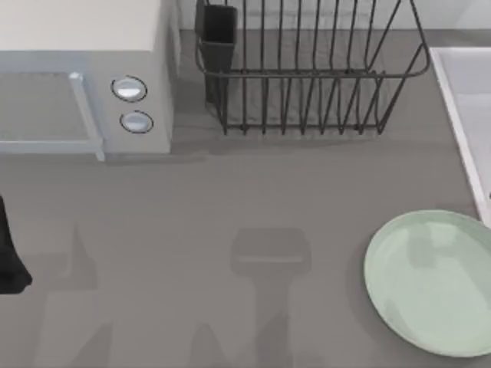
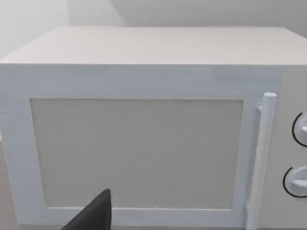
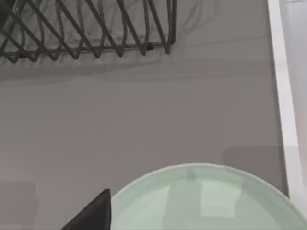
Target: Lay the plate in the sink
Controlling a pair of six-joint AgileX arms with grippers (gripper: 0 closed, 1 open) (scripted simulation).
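At the far left edge of the top view, a black part of the AgileX left arm (image 1: pixel 11 257) juts into sight at mid-height, low over the counter. In the left wrist view one dark finger (image 2: pixel 93 214) of the left end effector pokes in at the near edge. The right wrist view likewise shows one dark finger (image 3: pixel 94 212) of the right end effector. Whether either end effector's fingers are spread or closed cannot be made out.
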